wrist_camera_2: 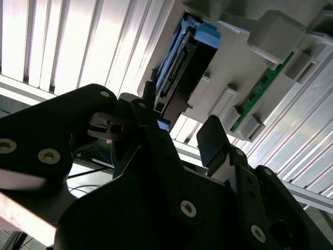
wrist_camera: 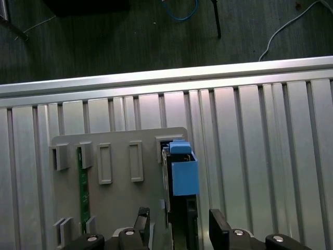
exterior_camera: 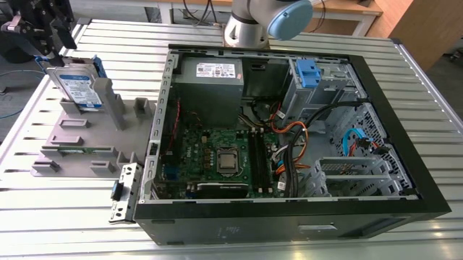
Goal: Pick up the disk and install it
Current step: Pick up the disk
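A black gripper [exterior_camera: 51, 46] on a robot arm hangs over the disk [exterior_camera: 78, 86]. The disk stands on edge in a slot of a grey plastic holder [exterior_camera: 79, 146] on a ribbed metal surface [exterior_camera: 130, 38], at the exterior view's left, just beside an open computer case [exterior_camera: 434, 200]. The disk is not yet lifted and not yet in the case. In the first wrist view the gripper [wrist_camera: 179, 213] has its 2 fingers [wrist_camera: 217, 221] apart, 1 on each side of the upper edge of the disk [wrist_camera: 177, 203]. A gap shows on both sides, so nothing is clamped. In the second wrist view the disk [wrist_camera_2: 179, 62] sits edge-on, in line with the opening between the fingers. A thin green circuit strip [wrist_camera: 81, 182] stands in another slot of the holder, well apart from the disk. Judging from this, the step in hand is the grasp. To do it well, the gripper should be centred so both fingers meet the flat faces together. It should be low enough to grip the body rather than only the blue plastic rail [wrist_camera: 183, 174], and it should close squarely so the disk is not tipped or jammed against the slot walls.
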`<control>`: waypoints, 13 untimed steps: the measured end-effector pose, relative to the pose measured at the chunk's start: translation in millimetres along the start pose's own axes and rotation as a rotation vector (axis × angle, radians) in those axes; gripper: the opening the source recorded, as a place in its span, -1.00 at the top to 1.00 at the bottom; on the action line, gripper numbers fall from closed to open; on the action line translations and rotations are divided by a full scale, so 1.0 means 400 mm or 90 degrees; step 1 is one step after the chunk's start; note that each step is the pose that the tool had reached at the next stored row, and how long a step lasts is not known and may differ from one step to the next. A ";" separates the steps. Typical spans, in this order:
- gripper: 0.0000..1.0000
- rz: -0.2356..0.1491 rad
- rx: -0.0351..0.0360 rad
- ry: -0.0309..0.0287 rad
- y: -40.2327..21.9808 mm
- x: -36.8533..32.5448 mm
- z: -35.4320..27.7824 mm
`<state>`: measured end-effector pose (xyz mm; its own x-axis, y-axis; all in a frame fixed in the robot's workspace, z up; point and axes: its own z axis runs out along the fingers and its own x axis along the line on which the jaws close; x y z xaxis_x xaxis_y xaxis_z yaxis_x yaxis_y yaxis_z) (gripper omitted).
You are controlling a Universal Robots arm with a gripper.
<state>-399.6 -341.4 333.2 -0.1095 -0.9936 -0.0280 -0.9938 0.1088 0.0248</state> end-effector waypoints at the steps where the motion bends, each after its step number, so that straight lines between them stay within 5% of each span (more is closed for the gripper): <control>1: -0.17 0.000 0.0000 0.0000 0.000 0.000 0.000; 13: -0.17 -0.002 0.0000 0.0001 -0.001 0.001 0.020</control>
<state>-399.6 -341.4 325.3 -0.1069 -0.9939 -0.0280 -0.9940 0.1062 0.0247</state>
